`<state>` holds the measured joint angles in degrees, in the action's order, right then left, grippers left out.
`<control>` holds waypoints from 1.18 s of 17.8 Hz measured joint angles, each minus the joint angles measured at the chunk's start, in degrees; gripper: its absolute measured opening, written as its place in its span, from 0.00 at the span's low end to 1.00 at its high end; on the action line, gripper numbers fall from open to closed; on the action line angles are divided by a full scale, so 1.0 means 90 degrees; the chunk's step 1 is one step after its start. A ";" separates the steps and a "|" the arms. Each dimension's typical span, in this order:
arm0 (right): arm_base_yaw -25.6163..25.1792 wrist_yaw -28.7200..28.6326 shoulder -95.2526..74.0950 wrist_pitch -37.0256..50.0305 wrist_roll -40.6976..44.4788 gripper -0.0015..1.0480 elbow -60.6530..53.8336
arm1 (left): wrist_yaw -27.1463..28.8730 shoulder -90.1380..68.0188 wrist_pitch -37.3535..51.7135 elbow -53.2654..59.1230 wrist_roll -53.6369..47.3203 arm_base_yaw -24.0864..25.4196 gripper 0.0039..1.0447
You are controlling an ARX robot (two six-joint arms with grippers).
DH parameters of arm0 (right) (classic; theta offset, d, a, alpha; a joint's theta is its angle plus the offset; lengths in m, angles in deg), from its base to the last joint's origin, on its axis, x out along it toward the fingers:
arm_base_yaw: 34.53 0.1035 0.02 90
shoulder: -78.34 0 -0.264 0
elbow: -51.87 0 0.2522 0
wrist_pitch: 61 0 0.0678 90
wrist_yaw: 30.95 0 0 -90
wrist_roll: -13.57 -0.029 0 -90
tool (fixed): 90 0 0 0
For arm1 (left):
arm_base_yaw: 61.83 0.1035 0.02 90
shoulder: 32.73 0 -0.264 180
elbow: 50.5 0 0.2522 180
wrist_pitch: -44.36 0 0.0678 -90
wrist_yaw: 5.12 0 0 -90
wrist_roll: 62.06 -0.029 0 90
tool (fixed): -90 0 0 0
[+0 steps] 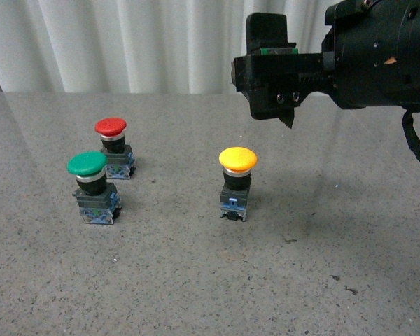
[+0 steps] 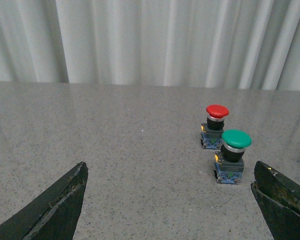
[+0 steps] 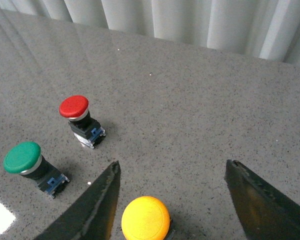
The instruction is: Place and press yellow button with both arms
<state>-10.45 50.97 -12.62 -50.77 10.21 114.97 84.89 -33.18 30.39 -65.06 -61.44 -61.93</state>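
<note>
Hanging above the counter (image 1: 196,280) with nothing gripped, the right claw (image 3: 172,163) has its two black fingers (image 3: 97,210) spread wide. In the right wrist view the cap of the yellow button (image 3: 145,218) shows between those fingers, closer to the finger on the side of the other two buttons. No finger touches the cap. In the front view the right arm (image 1: 378,52) enters from the upper right, and its claw is held in the air, higher than the yellow button and slightly to the right of it. The yellow button stands upright on its grey-blue base near the middle of the counter, clear of every other object. The left claw (image 2: 171,165) is likewise spread wide and holds nothing; only its two dark finger tips show in the left wrist view, low over the counter. The left arm does not appear in the front view. The green button (image 1: 91,185) and the red button (image 1: 114,147) stand upright well to the left of the yellow button. They are close together without touching, with the red one further back. The counter surface is grey and speckled. A white pleated curtain (image 1: 126,42) hangs behind its far edge.
</note>
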 joint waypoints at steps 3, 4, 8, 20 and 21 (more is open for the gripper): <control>0.0051 0.0051 -0.0291 -0.0107 0.0056 0.35 0.0124 | 0.0002 0.0000 0.0000 0.0000 0.0000 0.0000 0.94; 0.0085 0.0041 -0.0401 -0.0136 0.0056 0.25 0.0192 | 0.0002 0.0000 0.0000 0.0000 0.0000 0.0000 0.94; 0.0153 -0.0265 -0.0627 -0.0624 0.0155 0.02 0.0272 | 0.0002 0.0000 0.0000 0.0000 0.0000 0.0000 0.94; 0.0209 -0.0437 -0.0648 -0.0767 0.0163 0.02 0.0270 | 0.0000 0.0000 0.0000 0.0000 0.0000 0.0000 0.94; 0.0206 -0.0437 -0.0680 -0.0770 0.0165 0.02 0.0272 | 0.0000 0.0000 0.0000 0.0000 0.0000 0.0000 0.94</control>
<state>-8.60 47.04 -18.74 -57.70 11.70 117.42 84.89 -33.18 30.39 -65.06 -61.44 -61.93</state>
